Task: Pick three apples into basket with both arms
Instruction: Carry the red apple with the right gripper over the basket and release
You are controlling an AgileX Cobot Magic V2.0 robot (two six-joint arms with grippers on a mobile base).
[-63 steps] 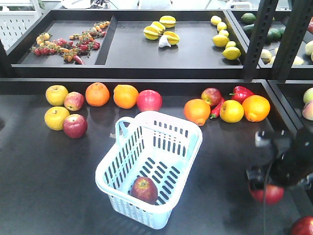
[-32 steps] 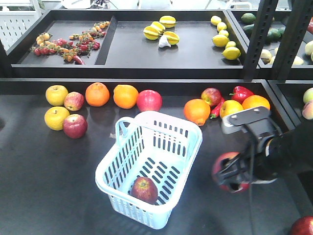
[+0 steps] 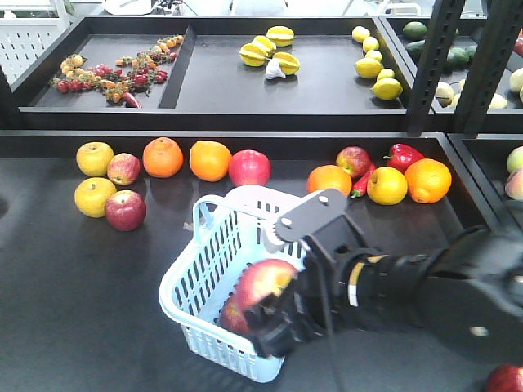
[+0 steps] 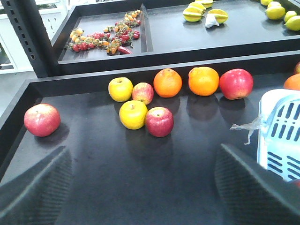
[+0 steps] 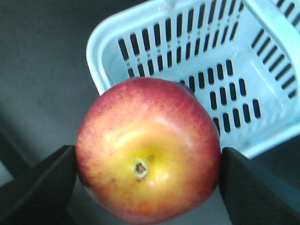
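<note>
My right gripper [image 3: 274, 327] is shut on a red-and-yellow apple [image 3: 265, 282] and holds it over the near right part of the pale blue basket [image 3: 214, 253]. In the right wrist view that apple [image 5: 147, 154] fills the gap between both fingers [image 5: 37, 183], stem end toward the camera, with the basket [image 5: 126, 16] below it. A second apple [image 3: 230, 315] lies in the basket, partly hidden. A third red apple [image 3: 507, 380] sits at the bottom right corner. My left gripper [image 4: 145, 187] is open over bare tabletop, left of the basket [image 4: 281, 136].
Yellow apples [image 3: 95, 197], red apples [image 3: 125, 210], oranges [image 3: 163, 157] and a red pepper [image 3: 404, 155] line the back of the black table. A raised shelf [image 3: 245, 114] with star fruit and lemons stands behind. A black upright post [image 3: 433, 57] rises at the right.
The right arm swung left from the table's right side with the apple in its grip and now holds it over the basket. Nothing else moved.
</note>
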